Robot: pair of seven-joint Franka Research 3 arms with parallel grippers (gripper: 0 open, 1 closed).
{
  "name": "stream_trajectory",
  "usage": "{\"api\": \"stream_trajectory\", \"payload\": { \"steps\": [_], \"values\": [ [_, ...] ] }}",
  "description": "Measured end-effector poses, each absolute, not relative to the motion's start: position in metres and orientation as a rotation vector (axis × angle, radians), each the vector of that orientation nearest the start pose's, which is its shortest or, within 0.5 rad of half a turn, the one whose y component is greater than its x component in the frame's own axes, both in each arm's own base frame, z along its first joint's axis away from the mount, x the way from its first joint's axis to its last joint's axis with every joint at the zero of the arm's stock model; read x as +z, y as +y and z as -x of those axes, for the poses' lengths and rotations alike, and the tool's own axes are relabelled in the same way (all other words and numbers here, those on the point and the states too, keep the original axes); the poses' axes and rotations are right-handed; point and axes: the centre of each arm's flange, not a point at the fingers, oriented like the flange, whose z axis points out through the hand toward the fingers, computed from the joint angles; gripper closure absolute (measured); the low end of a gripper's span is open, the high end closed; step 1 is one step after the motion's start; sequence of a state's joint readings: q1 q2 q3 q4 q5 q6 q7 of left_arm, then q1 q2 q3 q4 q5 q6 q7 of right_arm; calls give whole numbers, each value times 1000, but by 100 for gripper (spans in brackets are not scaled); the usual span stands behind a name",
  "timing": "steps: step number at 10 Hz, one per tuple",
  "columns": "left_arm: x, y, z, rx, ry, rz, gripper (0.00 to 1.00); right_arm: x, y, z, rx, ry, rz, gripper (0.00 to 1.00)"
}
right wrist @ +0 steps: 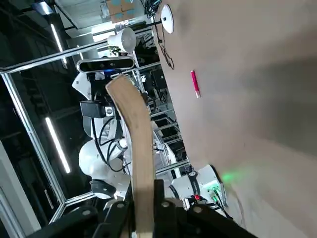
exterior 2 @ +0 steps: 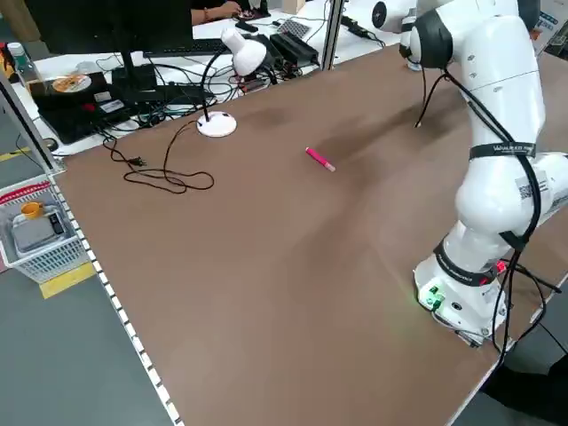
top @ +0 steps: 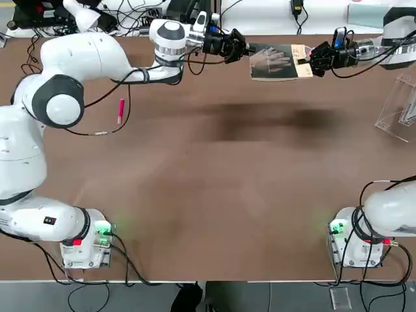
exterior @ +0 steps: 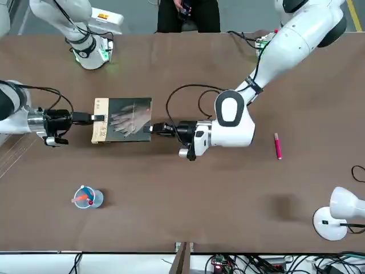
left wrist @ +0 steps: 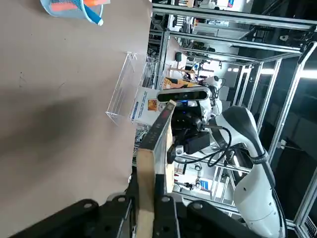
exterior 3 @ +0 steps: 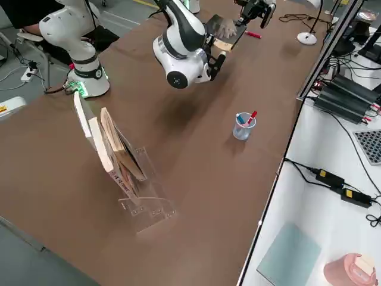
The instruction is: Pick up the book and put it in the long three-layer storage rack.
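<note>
Brown matte tabletop (top: 214,195), top view: the book (top: 279,62), thin and rectangular with a grey cover and tan strip, hangs above the far edge near 12 o'clock. Left gripper (top: 243,49) pinches its 9 o'clock edge; right gripper (top: 312,62) pinches its 3 o'clock edge. Clear acrylic rack (top: 400,110) stands at 3 o'clock.

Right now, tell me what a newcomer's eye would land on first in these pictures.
The book held in the air between both arms at the far side of the table: the left gripper shut on one edge, the right gripper shut on the opposite, tan-striped edge. Next, the clear storage rack at the robot's right edge of the table, already holding a few books. A pink pen lies alone on the left side.
</note>
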State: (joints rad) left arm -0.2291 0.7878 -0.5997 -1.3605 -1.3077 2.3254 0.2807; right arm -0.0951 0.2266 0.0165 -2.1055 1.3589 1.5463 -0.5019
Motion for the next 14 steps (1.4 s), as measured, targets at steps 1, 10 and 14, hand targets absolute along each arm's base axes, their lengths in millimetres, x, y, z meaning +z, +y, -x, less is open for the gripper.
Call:
{"api": "stream_trajectory", "payload": {
  "steps": [1,10,14],
  "values": [
    [357,-486,-589,-216,39,-1739,96,342,64,-539,271,165,1701,85],
    [362,-488,-590,-208,34,-1731,30,355,35,-547,282,218,1697,85],
    [371,-475,-604,-120,-12,-1799,7,385,4,-564,284,196,1839,85]
  ]
}}
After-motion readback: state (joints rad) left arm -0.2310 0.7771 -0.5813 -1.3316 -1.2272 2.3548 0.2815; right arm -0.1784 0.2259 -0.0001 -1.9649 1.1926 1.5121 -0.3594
